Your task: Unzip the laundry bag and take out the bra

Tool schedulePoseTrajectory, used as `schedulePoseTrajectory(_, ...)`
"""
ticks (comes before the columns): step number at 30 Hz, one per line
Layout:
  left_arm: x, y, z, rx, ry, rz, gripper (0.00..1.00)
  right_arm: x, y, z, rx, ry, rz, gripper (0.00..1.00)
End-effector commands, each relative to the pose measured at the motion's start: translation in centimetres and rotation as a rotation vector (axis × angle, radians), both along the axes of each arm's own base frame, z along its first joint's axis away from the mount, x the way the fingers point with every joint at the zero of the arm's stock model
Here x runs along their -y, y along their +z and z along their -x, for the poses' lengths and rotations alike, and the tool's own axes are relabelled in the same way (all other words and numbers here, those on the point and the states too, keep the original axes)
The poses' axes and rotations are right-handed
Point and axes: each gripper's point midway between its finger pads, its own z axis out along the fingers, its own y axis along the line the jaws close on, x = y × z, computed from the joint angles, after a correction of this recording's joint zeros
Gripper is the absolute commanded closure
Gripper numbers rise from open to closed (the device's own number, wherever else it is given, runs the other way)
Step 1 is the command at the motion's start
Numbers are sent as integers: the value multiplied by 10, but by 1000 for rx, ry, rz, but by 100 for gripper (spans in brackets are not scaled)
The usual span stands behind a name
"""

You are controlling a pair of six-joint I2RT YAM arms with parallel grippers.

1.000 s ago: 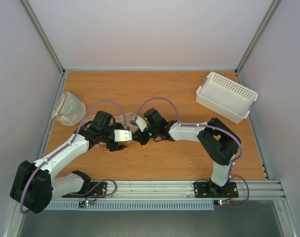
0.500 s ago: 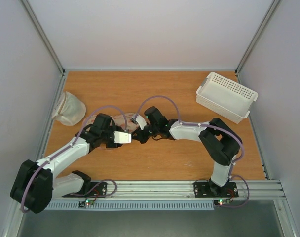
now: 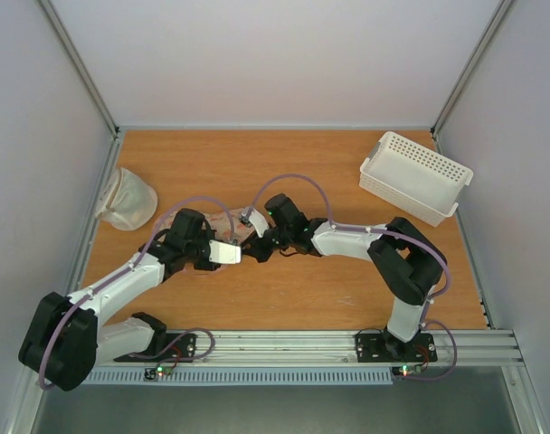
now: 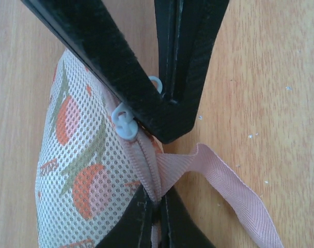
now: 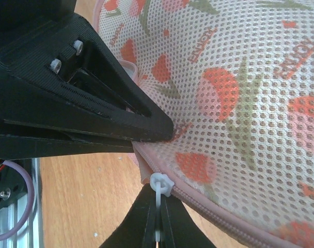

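Pinching a white plastic zipper pull, the right fingers were pressed together on its stem at the rim of the cream mesh laundry bag with pink-red prints. The left fingers were closed on the pink zipper edge just where the pink webbing loop leaves it, so the two grips sat almost tip to tip.

From above, both met over the bag's near end on the wooden table, the left arm reaching in from 8 o'clock and the right from 3 o'clock. The rest of the bag lay toward 11 o'clock, mostly hidden beneath the arms.

In the right wrist view the zipped edge ran from the pull toward 4 o'clock, away from the left grip. That looked to be the line the pull would have to follow, with the left fingers as anchor. No opening showed along the seam, so the unzipping seemed not yet under way. The bra appeared in no view and was presumably shut inside.
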Motion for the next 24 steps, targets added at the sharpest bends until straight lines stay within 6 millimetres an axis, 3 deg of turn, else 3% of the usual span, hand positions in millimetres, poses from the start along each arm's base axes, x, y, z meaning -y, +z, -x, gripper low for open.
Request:
schedulePoseTrajectory(1, 0, 2, -1, 34, -4, 5, 99, 4, 22, -9, 60, -17, -35, 99)
schedulePoseTrajectory(6, -3, -1, 1, 44, -10, -13, 99, 27, 11, -23, 40, -78, 4, 99)
schedulePoseTrajectory(12, -3, -1, 3, 50, -17, -12, 99, 74, -11, -47, 14, -190, 86, 99)
schedulePoseTrajectory(20, 8, 14, 6, 54, -83, 31, 99, 126, -26, -101, 8, -357, 119, 99)
schedulePoseTrajectory(24, 18, 29, 17, 35, -145, 80, 99, 141, -26, -127, 29, -419, 103, 99)
